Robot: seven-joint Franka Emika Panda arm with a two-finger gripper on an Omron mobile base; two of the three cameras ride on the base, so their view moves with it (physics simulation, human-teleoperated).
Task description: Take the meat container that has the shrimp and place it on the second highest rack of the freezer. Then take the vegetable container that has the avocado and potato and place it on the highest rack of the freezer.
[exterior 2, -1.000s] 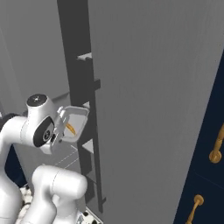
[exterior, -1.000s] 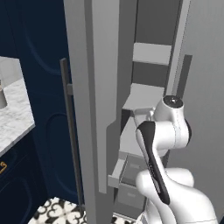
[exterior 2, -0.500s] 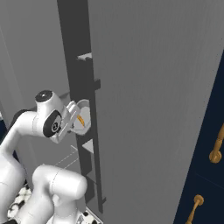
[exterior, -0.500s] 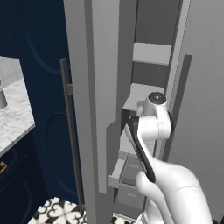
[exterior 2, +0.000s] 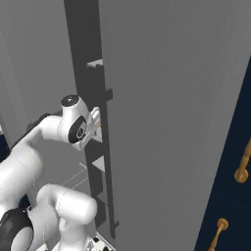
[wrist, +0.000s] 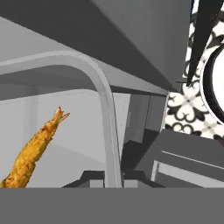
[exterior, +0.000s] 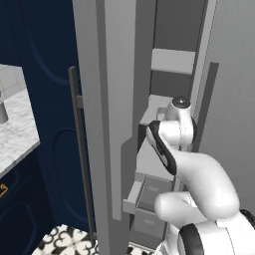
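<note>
Shrimp (wrist: 33, 153) tray (wrist: 103, 105) clenched in claw (exterior 2: 95, 128), carried inside open freezer (exterior: 114, 99) near middle shelves. Not yet set on second-highest rack. Veg tray step untouched, judging so.

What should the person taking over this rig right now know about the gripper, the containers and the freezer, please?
Gripper: shut on the meat container, gripping its rim; the shrimp lies inside the tray.
Position: the arm reaches into the open freezer, with the hand at a shelf that has another shelf above it.
Done: meat container picked up and brought to the freezer.
Left: set it on the second highest rack and release; then fetch the vegetable container and place it on the highest rack.
</note>
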